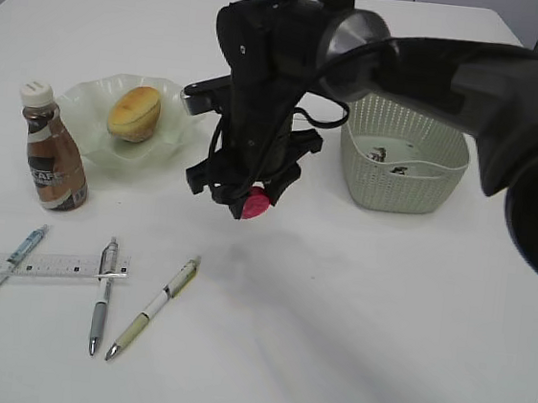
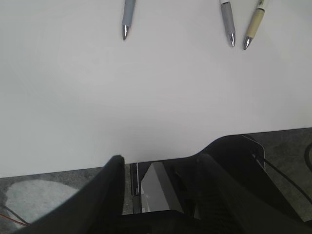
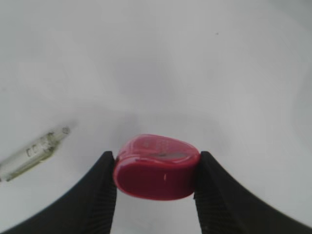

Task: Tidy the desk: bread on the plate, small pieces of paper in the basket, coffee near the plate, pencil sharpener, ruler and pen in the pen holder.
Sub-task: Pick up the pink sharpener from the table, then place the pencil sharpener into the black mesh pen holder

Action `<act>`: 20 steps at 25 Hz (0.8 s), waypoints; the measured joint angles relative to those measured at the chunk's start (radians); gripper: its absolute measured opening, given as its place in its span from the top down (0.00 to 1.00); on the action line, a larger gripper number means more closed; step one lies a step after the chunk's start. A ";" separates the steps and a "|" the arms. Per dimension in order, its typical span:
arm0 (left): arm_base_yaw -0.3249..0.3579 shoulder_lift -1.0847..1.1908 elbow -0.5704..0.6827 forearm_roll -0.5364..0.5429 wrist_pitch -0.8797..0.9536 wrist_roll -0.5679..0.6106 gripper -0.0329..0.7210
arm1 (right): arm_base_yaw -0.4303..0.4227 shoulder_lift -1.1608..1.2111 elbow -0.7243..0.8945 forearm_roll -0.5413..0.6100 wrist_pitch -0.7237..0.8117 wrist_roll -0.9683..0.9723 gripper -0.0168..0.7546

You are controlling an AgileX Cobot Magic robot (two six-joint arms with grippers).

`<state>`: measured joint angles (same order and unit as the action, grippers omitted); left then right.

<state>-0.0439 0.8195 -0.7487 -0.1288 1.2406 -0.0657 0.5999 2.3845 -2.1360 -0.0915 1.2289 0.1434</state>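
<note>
I am holding the small red rounded plastic pencil sharpener (image 3: 157,166) in my right pincer (image 1: 250,200) at frame centre, lifted off the white table (image 1: 353,316) for carrying; the left pincer's (image 2: 161,195) state I cannot tell.

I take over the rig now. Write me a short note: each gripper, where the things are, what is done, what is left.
Right gripper: shut on the red pencil sharpener, lifted above the desk.
Left gripper: holds nothing, waits at the desk's near edge.
Done: bread on the plate; coffee beside the plate; paper pieces in the basket.
Left: sharpener, ruler and three pens into the pen holder, which no view shows.
</note>
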 joint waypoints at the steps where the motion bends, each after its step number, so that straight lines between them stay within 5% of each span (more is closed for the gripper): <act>1: 0.000 0.000 0.000 0.000 0.000 0.000 0.50 | 0.000 -0.019 0.017 -0.021 0.000 -0.008 0.50; 20: 0.000 0.000 0.000 -0.002 0.000 0.000 0.50 | -0.106 -0.190 0.040 -0.033 0.000 -0.101 0.50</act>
<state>-0.0439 0.8195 -0.7487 -0.1310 1.2406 -0.0657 0.4936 2.1943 -2.0958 -0.1248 1.2289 0.0422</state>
